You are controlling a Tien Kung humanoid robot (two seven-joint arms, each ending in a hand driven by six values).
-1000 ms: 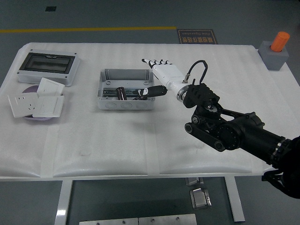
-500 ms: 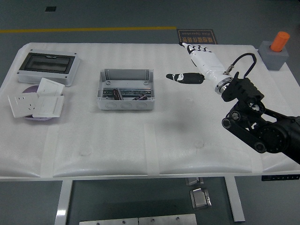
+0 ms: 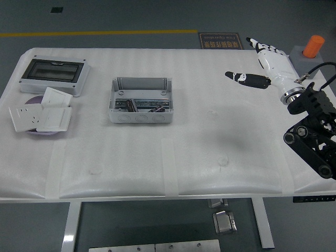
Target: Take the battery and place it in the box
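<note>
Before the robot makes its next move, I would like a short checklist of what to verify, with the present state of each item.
1. Batteries lie inside the box: ok.
2. Right hand holds nothing, fingers spread: ok.
3. Right hand away from the box, over the table's far right: ok.
4. No battery lies loose on the table: ok.
5. Box stands upright, open side up: ok.
6. Left arm position: cannot tell, out of view.
</note>
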